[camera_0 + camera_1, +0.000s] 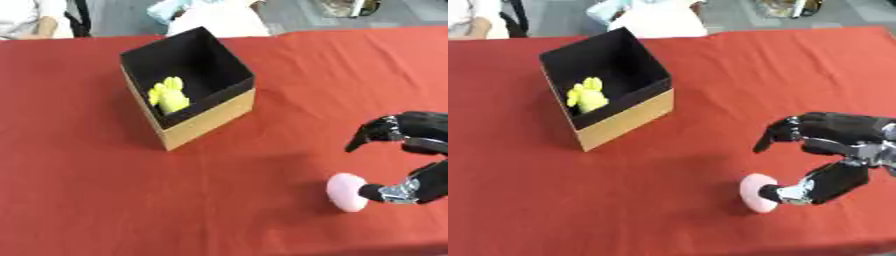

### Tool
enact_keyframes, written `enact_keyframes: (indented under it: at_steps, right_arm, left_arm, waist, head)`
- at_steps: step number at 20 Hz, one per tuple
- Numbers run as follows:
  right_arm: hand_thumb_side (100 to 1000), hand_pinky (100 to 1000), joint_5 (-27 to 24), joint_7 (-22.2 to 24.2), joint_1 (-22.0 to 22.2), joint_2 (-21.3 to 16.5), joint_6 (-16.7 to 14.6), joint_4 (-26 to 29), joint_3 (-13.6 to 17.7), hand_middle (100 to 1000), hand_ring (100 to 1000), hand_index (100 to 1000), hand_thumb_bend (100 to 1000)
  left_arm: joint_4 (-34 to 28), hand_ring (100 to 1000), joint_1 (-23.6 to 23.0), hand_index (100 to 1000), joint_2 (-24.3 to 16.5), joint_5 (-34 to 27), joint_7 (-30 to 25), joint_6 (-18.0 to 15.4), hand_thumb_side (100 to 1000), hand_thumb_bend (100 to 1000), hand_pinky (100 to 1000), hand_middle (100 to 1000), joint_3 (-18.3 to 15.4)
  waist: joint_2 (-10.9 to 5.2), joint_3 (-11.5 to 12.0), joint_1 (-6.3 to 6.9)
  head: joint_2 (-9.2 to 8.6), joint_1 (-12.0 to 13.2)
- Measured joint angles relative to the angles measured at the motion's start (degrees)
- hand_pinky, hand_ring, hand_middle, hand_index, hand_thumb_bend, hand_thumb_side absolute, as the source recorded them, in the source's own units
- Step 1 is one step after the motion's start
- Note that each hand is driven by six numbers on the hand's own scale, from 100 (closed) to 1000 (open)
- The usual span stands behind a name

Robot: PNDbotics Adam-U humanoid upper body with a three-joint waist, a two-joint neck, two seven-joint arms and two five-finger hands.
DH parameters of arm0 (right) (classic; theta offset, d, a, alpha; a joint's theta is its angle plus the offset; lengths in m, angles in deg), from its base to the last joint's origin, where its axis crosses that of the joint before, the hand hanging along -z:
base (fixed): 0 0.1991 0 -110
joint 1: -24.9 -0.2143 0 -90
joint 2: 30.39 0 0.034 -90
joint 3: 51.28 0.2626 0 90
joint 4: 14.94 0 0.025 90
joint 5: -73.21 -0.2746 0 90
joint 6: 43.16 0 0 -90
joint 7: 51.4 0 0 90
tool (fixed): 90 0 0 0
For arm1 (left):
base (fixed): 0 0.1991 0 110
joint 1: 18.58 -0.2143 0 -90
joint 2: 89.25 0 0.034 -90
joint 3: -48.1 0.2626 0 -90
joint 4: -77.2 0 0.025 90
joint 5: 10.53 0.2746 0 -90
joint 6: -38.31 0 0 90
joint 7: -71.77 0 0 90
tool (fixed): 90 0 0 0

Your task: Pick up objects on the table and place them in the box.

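The pink object [757, 199], rounded and pale, lies on the red desk [667, 210] by the tip of my right hand's thumb. The thumb [785, 193] overlaps its right side in view; I cannot tell whether it presses in, merely rests against it or stays clear of it. My right hand [833, 150] enters from the right edge, palm side turned toward the object, with the fingers [776, 135] arched above and beyond the pink object and bent downward at their ends. The fingers stand apart from the object; a clear stretch of red cloth shows between them and it. The hand is thus partly open, spread around the object with none of the arched fingers in contact, and it has hold of nothing.

Well away from my hand, up and to its left, stands the box [206, 117], open at the top, black inside with tan cardboard outer walls. It sits turned at an angle to the desk edge. Inside it, against the wall on the left, lies a yellow object [169, 95] with several lobes at its top; I cannot identify it further.

My left hand does not appear in either view.
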Motion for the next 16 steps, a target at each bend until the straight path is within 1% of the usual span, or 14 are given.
enact_keyframes:
  at_steps: [5, 8, 9, 10, 11, 12, 14, 16]
  right_arm:
    - [707, 823, 0.7, -0.4, 0.6, 0.0, -0.3, 0.0, -0.8, 729, 825, 831, 450]
    - [593, 815, 2.6, -0.9, 0.6, 0.1, -0.1, 0.0, -0.8, 710, 807, 830, 478]
    - [573, 814, 3.4, -1.0, 0.8, 0.1, 0.0, 0.0, -0.8, 709, 806, 831, 482]
    - [505, 805, 4.3, -1.1, 1.0, 0.1, 0.3, 0.0, -0.8, 701, 798, 831, 487]
    - [458, 795, 5.1, -1.2, 1.2, 0.3, 0.7, 0.0, -0.9, 697, 791, 833, 471]
    - [449, 787, 5.9, -1.2, 1.3, 0.5, 1.1, 0.0, -1.0, 703, 789, 848, 441]
    - [422, 778, 7.1, -1.2, 1.5, 1.0, 2.3, 0.0, -1.2, 710, 784, 864, 451]
    - [429, 766, 7.9, -1.0, 1.5, 1.3, 3.5, 0.0, -1.4, 704, 774, 874, 441]
  left_arm:
    - [0.0, 804, 0.0, 819, 0.0, 0.2, 0.0, 0.0, 285, 100, 547, 674, 0.0]
    - [0.0, 804, 0.0, 819, 0.0, 0.2, 0.0, 0.0, 286, 100, 547, 674, 0.0]
    - [0.0, 804, 0.0, 819, 0.0, 0.3, 0.0, 0.0, 286, 100, 546, 674, 0.0]
    - [0.0, 804, 0.0, 819, 0.0, 0.3, 0.0, 0.0, 286, 100, 546, 674, 0.0]
    - [0.0, 804, 0.0, 819, 0.0, 0.3, 0.0, 0.0, 287, 100, 546, 674, 0.0]
    - [0.0, 804, 0.0, 819, 0.0, 0.3, 0.0, 0.0, 287, 100, 546, 674, 0.0]
    - [0.0, 805, 0.0, 819, 0.0, 0.3, 0.0, 0.0, 289, 100, 546, 674, 0.0]
    - [0.0, 805, 0.0, 818, 0.0, 0.3, 0.0, 0.0, 290, 100, 545, 674, 0.0]
  waist:
    - [0.0, 0.2, 0.01]
    - [0.0, 0.2, 0.06]
    - [0.0, 0.2, 0.11]
    - [0.0, 0.2, 0.17]
    - [0.0, 0.2, 0.24]
    - [0.01, 0.2, 0.31]
    - [0.04, 0.2, 0.35]
    - [0.07, 0.2, 0.35]
  head:
    - [0.0, 0.0]
    - [0.0, 0.0]
    - [0.0, -0.1]
    - [0.0, -0.1]
    - [0.0, -0.1]
    - [0.0, -0.1]
    - [0.0, -0.2]
    - [0.0, -0.3]
